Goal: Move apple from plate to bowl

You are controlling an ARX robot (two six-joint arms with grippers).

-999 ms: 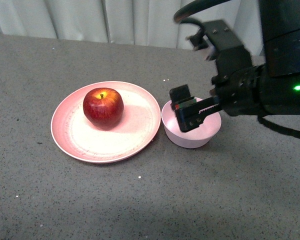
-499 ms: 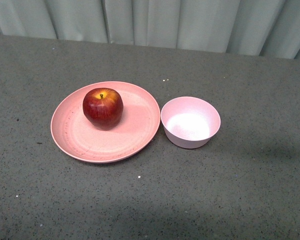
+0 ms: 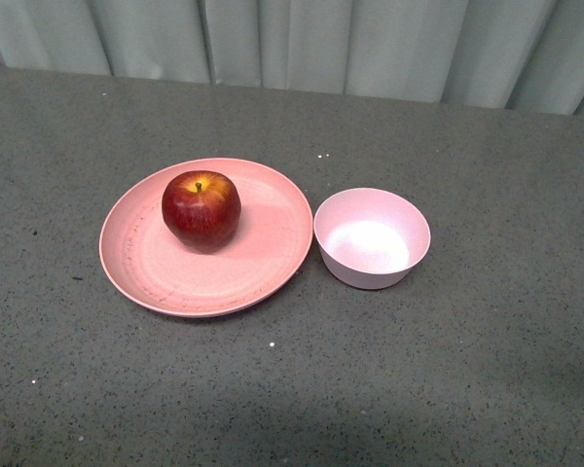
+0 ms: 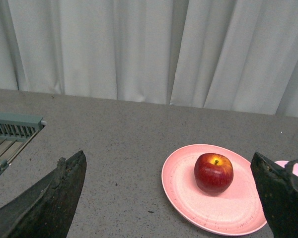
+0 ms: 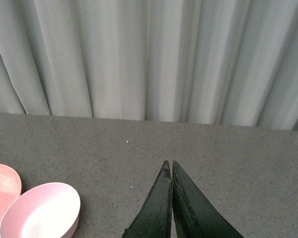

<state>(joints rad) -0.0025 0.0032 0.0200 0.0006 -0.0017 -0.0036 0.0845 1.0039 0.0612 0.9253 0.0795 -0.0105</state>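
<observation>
The dark red apple (image 3: 201,208) sits on the wide salmon-pink plate (image 3: 165,272), toward its far left part. The small pale pink bowl (image 3: 372,238) stands empty just right of the plate. Neither arm shows in the front view. In the left wrist view the apple (image 4: 213,172) and plate (image 4: 181,183) lie ahead of my left gripper (image 4: 171,166), whose fingers are spread wide and hold nothing. In the right wrist view my right gripper (image 5: 169,163) is shut and empty over bare table, with the bowl (image 5: 39,210) off to one side.
The grey speckled table (image 3: 448,370) runs back to a pale curtain (image 3: 292,44). A metal grille (image 4: 12,130) shows at the table's edge in the left wrist view.
The right arm, which hung over the bowl a second ago, has drawn back out of the front view. The apple, plate and bowl have not moved.
</observation>
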